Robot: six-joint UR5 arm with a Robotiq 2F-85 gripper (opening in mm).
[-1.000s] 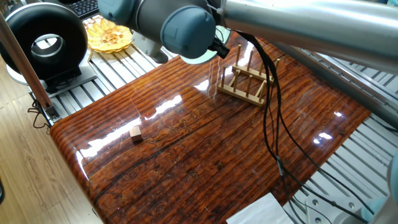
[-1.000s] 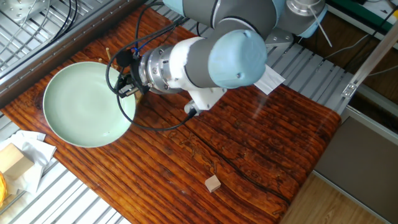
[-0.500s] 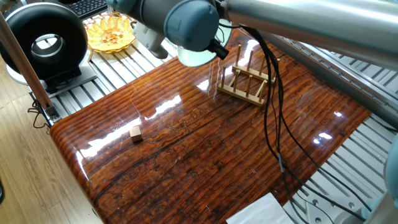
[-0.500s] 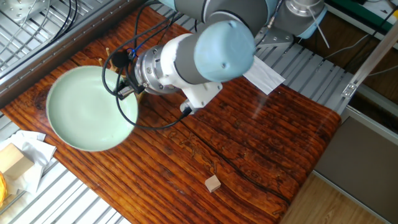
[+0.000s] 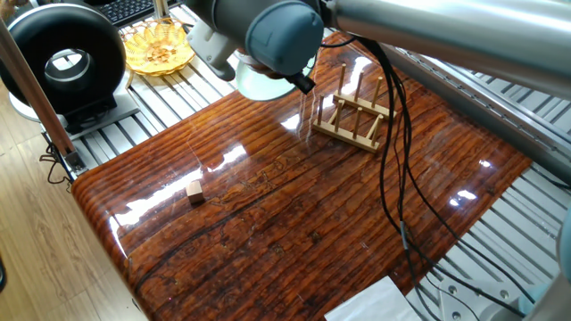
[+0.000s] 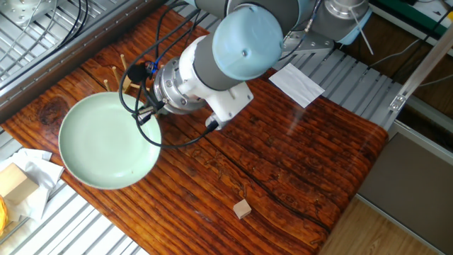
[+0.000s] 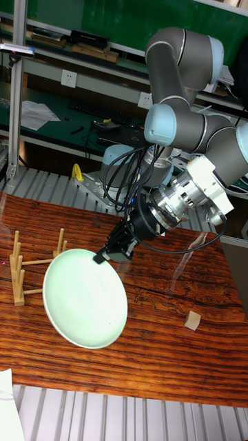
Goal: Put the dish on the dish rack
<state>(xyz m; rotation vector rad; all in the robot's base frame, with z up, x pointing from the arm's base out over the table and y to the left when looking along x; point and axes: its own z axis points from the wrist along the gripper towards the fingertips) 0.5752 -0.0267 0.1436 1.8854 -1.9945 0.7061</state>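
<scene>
Currently the round, shallow, pale mint-green glossy dish (image 7: 85,298) hangs tilted above the dark reddish wood-grain table (image 6: 297,149), pinched at its upper right rim by the black two-finger gripper (image 7: 103,254). Fingers closed narrow on the rim edge; contact point small but plain in the tall view. Dish face turned toward that camera, lower edge clear of the tabletop.

Small light-wood dish rack with upright dowel pegs (image 7: 21,270) stands on the table just left of the dish in the tall view; dish rim overlaps its right pegs in the picture, whether touching cannot be told. In one fixed view the rack (image 5: 359,114) sits at the far middle of the table, with the dish (image 5: 260,85) to its left, mostly hidden behind the grey wrist joint. In the other fixed view the dish (image 6: 106,145) covers most of the rack; only a few peg tips (image 6: 115,73) show beyond its rim.

Tiny wooden cube (image 6: 243,208) lies alone, well apart from dish and rack. White paper sheet (image 6: 296,82) on the table edge near the arm's base. Yellow woven wicker basket (image 5: 157,49) off the table, far left, beside a black ring-shaped device (image 5: 62,61).
</scene>
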